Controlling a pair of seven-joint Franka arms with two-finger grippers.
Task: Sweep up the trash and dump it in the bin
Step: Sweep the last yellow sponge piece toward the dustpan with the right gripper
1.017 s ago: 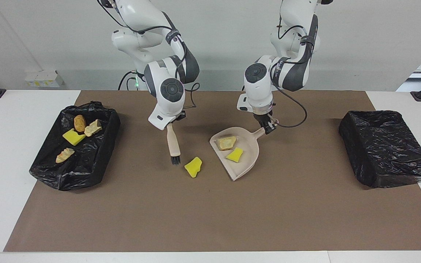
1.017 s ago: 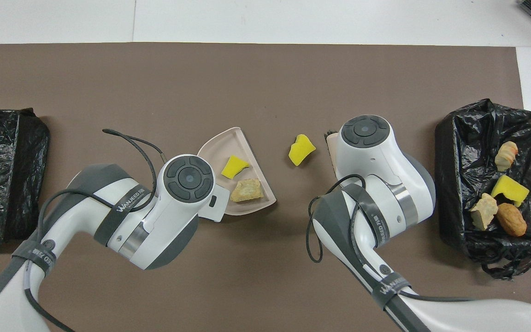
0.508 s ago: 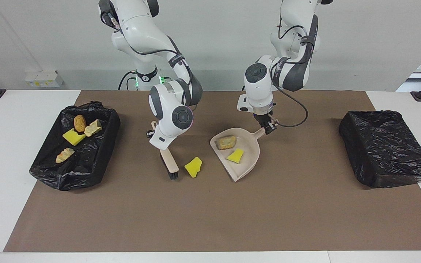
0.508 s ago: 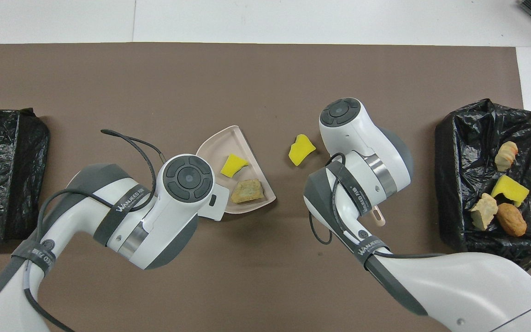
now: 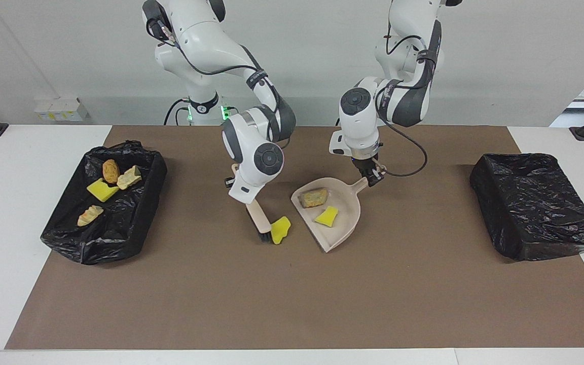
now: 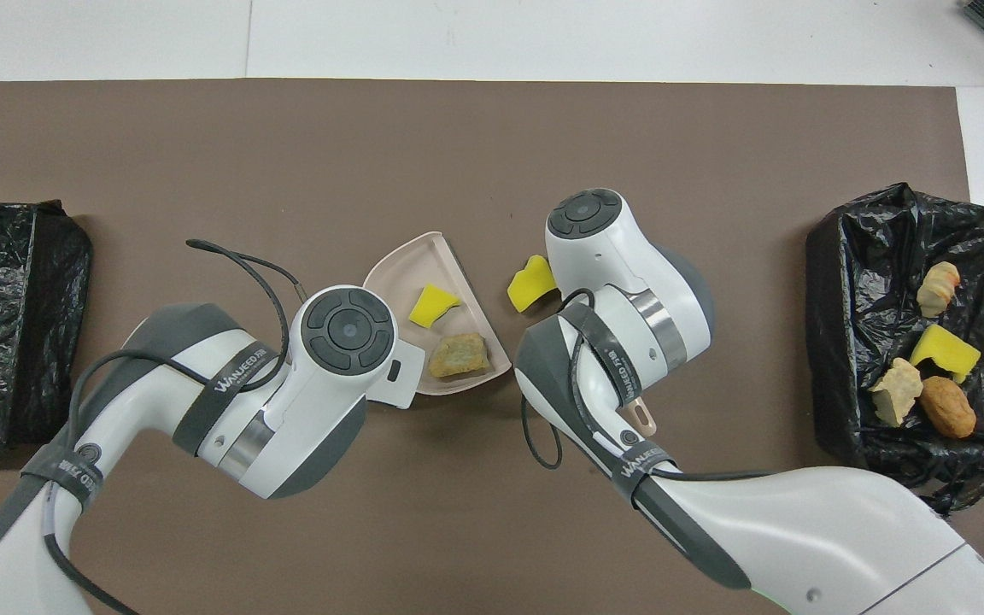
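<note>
Since the loose yellow sponge chunk point(image 5: 281, 229) point(image 6: 530, 283) looks like light, squashy foam, it should slide or tumble w/ a gentle push rather than need any force; it may also roll off line or bounce at the pan lip, so a low, steady stroke seems best. No need to grip it: the brush point(image 5: 260, 218) does the work, bristles touching the chunk on the side away from the dustpan point(image 5: 345, 223) point(image 6: 411, 273), mid-frame in the facing view. The pan sits just beside it on the brown mat point(image 5: 292, 304) over the tabletop, mouth toward the chunk, w/ a small gap between. Inside the pan lie a second yellow chunk point(image 5: 326, 216) and a tan crumbly lump point(image 5: 314, 197), which prob. sheds bits if knocked. Four more scraps lie in the black-lined bin point(image 5: 119, 238) at the right arm's end; the other bin point(image 5: 535, 203), at the left arm's end, shows no contents from this angle. Left jaws are clamped narrow on the pan's handle, upper centre of the facing view. Right jaws are closed on the brush handle but tucked under the wrist, so the grip itself can't be seen. In the overhead view that wrist covers the bristles & part of the chunk; only the handle's loop end point(image 6: 644, 415) pokes out. Whether the pan lip lies flat on the mat is hard to judge.
</note>
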